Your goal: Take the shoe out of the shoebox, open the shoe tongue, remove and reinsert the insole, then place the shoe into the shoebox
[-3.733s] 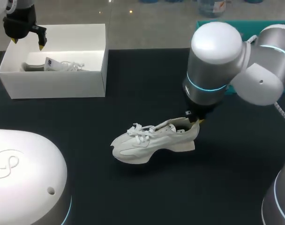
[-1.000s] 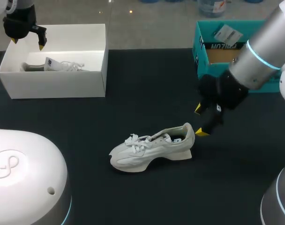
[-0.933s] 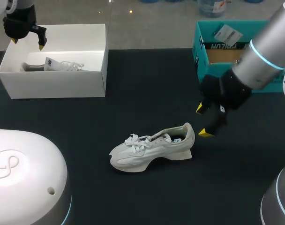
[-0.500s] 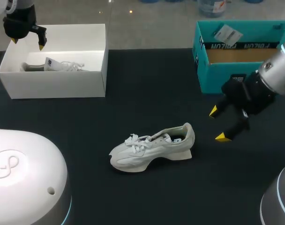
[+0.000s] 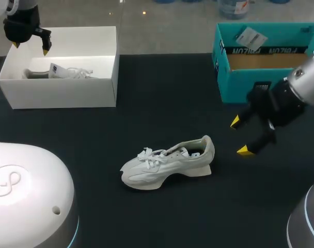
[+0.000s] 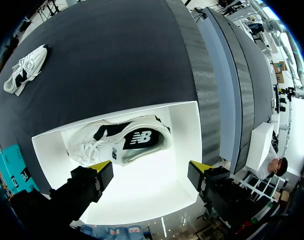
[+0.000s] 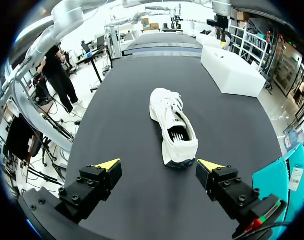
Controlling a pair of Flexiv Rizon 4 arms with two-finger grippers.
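Observation:
A white sneaker stands upright on the black table, toe to the left, heel to the right; the right wrist view shows it ahead of the fingers, heel nearest. My right gripper hangs open and empty to the right of the heel, apart from it, also seen as the right gripper. The white shoebox at the back left holds a second sneaker. Over the box's far left corner my left gripper is open; its own view has the left gripper above that boxed sneaker.
A teal cardboard box stands open at the back right, just behind my right gripper. White robot bases sit at the front left and front right corner.
My right gripper has drawn back to the right, away from the sneaker's heel, staying open. The sneaker rests where it was set down. The left arm has not moved.

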